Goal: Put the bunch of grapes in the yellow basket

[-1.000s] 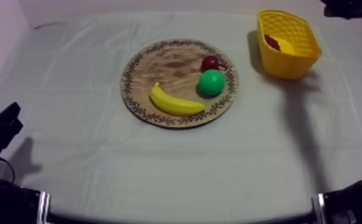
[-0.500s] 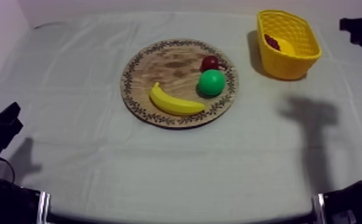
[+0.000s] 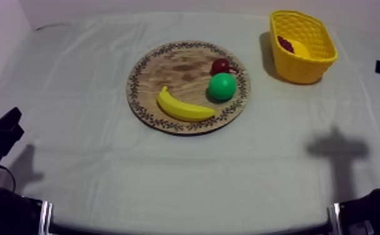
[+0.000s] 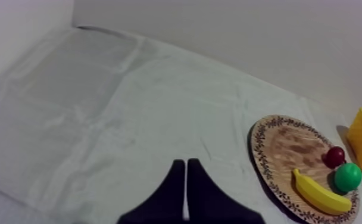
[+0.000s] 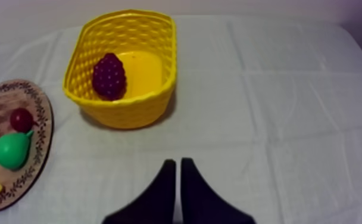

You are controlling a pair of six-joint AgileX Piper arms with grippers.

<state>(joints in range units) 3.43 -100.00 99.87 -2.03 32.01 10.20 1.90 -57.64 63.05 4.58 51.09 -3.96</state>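
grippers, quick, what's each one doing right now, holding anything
Left gripper: shut, holding nothing.
Right gripper: shut, holding nothing; the bunch of grapes lies in the yellow basket.

place: probably a robotics lab or test room | evidence: table (image 3: 105, 162) draped in a plain grey-white cloth, bare pale wall (image 4: 231, 42) beyond it, far ahead of the left tool (image 4: 185, 162) | props: toy banana (image 3: 183, 107) on a wooden board (image 3: 174, 65), yellow basket (image 5: 130, 113) ahead of the right tool (image 5: 176, 161) | black robot arm (image 3: 11, 212) at the table's near edge
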